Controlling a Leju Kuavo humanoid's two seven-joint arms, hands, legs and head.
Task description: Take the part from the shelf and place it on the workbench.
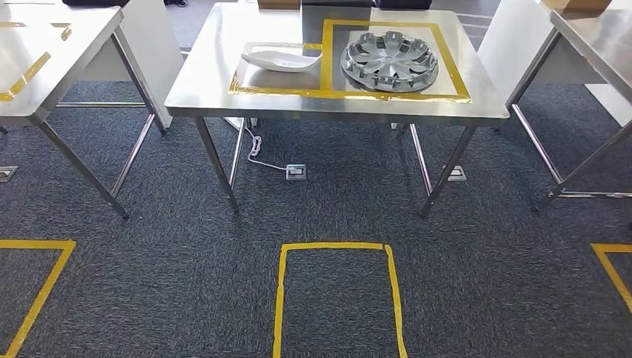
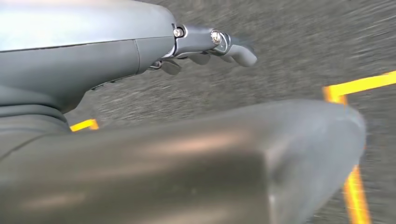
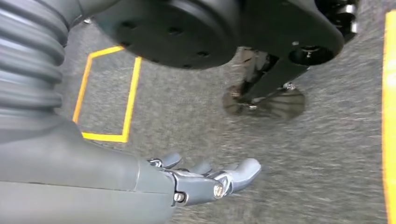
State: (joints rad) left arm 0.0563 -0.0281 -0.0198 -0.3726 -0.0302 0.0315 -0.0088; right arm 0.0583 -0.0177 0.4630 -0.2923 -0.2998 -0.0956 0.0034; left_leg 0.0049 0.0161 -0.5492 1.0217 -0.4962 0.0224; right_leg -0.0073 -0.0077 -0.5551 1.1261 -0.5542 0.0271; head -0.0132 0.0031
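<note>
Fingers (image 2: 243,53) of the left hand (image 2: 205,46) and of the right hand (image 3: 210,179) are seen loosely extended, nothing held, over dark grey carpet (image 3: 327,154). Well away from the hands, a silver plastic hubcap (image 1: 389,61) lies on the steel workbench (image 1: 216,74) beside a white curved shell (image 1: 281,58).

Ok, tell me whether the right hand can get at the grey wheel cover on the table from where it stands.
Probably not yet: the right hand hangs empty over the carpet, and open floor separates the robot from the table holding the wheel cover.
</note>
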